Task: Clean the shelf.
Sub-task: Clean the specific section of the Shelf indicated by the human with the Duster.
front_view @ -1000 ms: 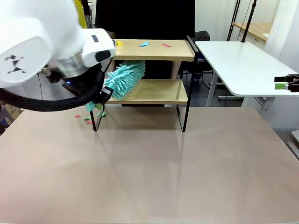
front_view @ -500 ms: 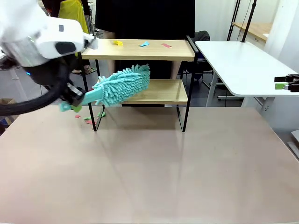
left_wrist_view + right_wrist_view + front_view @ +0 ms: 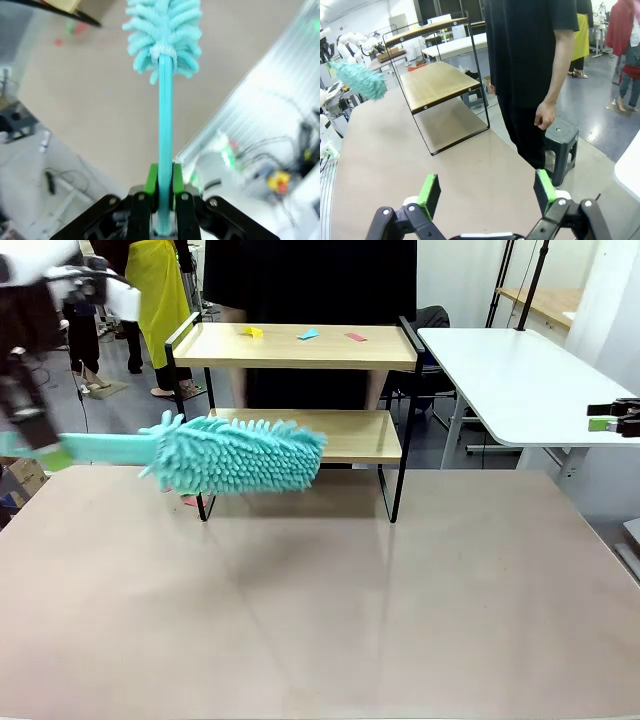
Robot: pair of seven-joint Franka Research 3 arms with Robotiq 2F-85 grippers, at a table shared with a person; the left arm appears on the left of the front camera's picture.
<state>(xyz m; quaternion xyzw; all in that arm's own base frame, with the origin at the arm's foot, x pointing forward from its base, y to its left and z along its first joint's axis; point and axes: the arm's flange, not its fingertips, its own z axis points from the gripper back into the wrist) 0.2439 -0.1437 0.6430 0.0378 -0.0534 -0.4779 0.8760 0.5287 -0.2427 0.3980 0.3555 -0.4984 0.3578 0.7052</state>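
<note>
The shelf (image 3: 330,348) stands at the table's far side, with two wooden boards in a black frame. Yellow, blue and pink paper scraps (image 3: 308,335) lie on its top board. A teal fluffy duster (image 3: 235,455) hangs level in front of the shelf's left half, above the table. Its handle runs left to my left gripper (image 3: 45,452), which is blurred at the picture's edge. In the left wrist view, my left gripper (image 3: 164,187) is shut on the duster (image 3: 163,35) handle. My right gripper (image 3: 487,192) is open, holds nothing, and points at the shelf (image 3: 435,82) from the side.
A few paper scraps (image 3: 188,500) lie on the table by the shelf's left front leg. A person (image 3: 530,60) in black stands behind the shelf. A white side table (image 3: 520,380) stands at the right, with my right gripper (image 3: 612,420) near it.
My left arm has swung left and drawn the duster off the lower board. The duster now hangs level in front of the shelf. The right arm has not moved.
</note>
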